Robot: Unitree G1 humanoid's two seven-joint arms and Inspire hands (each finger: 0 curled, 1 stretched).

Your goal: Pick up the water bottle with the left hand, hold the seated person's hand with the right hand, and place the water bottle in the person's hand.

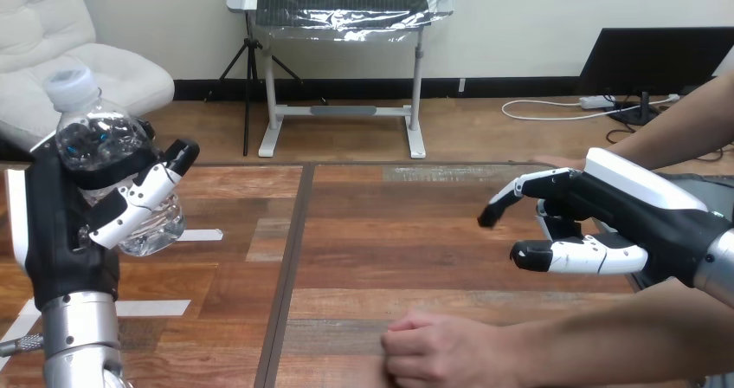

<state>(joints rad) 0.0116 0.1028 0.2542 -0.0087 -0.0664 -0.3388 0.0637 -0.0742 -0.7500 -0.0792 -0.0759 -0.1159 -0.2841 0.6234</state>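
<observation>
A clear plastic water bottle (97, 139) with a white cap is held upright above the table's left side, with my left hand (62, 223) shut round it, fingers wrapped across its front. My right hand (636, 213) hovers at the right over the table, mostly shut, its fingers and thumb reaching left with nothing between them. The person's hand at the bottom (433, 352) rests on the table's near edge as a loose fist, below and left of my right hand and apart from it. The person's other forearm (685, 121) reaches in at the upper right, its hand mostly hidden behind my right hand.
The wooden table (389, 232) has a dark seam running front to back left of centre. Two white tape strips (201, 235) lie near my left arm.
</observation>
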